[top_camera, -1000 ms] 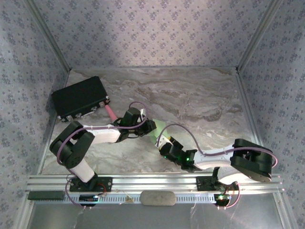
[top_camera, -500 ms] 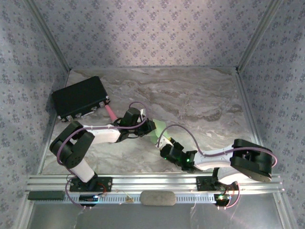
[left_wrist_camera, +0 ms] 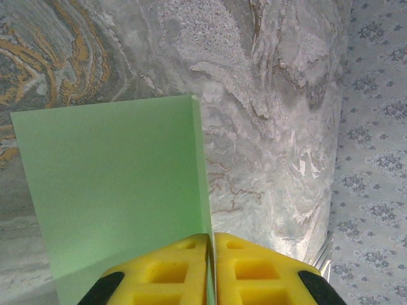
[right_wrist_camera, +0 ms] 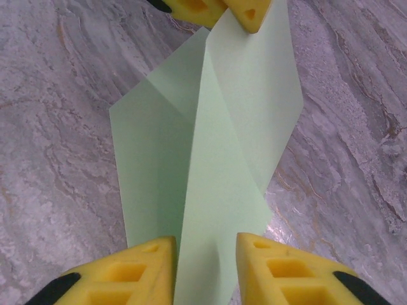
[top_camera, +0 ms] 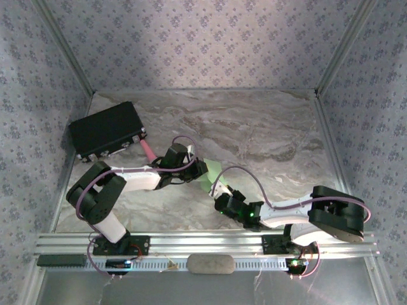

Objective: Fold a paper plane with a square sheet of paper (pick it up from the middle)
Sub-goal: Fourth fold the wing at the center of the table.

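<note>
Two grippers meet low over the marble-patterned table [top_camera: 267,127], with the square sheet of paper [top_camera: 210,173] spanning the short gap between them. Left gripper [left_wrist_camera: 211,270]: its pads are pressed flat together, pinching the sheet at its folded edge. From this claw the pale-green panel extends ahead and to the left, and its fold line runs straight forward from the seam between the pads. Right gripper [right_wrist_camera: 206,270]: its jaws stand partly apart and straddle the opposite end of the sheet. A strip of paper passes through the gap, but whether either pad touches it cannot be told, so no firm hold is shown on this side. From the right claw the sheet lies directly ahead. Its long axis, marked by a raised central crease, leads away from the gap between the fingers, tilts slightly to the right, and ends at the left gripper's yellow pads at the far end. One flap slopes down on each side of that crease. The sheet appears to hang clear of the table, carried by the left pinch alone. As a judgement, the coming move turns on this alignment: the right claw sits in line with the crease and would need only to close on it, while the left claw anchors the other end of the same axis.
</note>
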`<state>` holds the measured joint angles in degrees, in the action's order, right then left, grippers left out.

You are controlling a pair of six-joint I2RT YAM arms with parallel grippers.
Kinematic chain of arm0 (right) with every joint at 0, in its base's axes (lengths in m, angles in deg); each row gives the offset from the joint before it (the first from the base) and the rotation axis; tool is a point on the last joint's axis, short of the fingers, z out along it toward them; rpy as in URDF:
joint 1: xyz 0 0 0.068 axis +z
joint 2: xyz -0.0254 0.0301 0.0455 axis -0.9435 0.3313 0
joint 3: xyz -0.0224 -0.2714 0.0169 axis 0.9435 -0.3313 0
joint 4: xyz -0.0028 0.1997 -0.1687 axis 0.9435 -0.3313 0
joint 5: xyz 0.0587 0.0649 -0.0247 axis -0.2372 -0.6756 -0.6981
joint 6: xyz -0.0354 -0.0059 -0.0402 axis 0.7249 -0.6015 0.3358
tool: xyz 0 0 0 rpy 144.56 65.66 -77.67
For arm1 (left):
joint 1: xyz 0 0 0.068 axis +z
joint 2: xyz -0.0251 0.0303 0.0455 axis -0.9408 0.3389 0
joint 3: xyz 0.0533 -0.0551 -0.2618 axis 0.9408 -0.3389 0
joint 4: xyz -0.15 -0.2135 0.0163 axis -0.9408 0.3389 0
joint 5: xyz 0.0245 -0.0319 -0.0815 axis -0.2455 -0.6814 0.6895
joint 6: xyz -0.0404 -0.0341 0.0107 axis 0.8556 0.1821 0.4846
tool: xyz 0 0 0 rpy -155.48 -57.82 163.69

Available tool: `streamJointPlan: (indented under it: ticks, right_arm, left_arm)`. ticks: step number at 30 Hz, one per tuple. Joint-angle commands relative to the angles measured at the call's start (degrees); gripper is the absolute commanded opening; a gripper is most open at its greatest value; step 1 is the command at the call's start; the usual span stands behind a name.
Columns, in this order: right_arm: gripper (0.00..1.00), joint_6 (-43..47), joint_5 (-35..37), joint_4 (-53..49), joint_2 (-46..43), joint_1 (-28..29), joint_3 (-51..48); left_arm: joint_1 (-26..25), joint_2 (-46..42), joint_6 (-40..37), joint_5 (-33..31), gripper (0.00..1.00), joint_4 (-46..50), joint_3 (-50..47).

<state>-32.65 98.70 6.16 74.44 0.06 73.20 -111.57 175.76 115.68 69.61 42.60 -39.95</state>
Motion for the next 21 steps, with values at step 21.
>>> streamJointPlan:
  ticks: [21]
  right_arm:
    - [0.19, -2.3, 1.4, -0.1, 0.8, 0.0, -0.4]
  left_arm:
    - [-0.2, -0.5, -0.7, 0.7, 0.10, 1.2, 2.2]
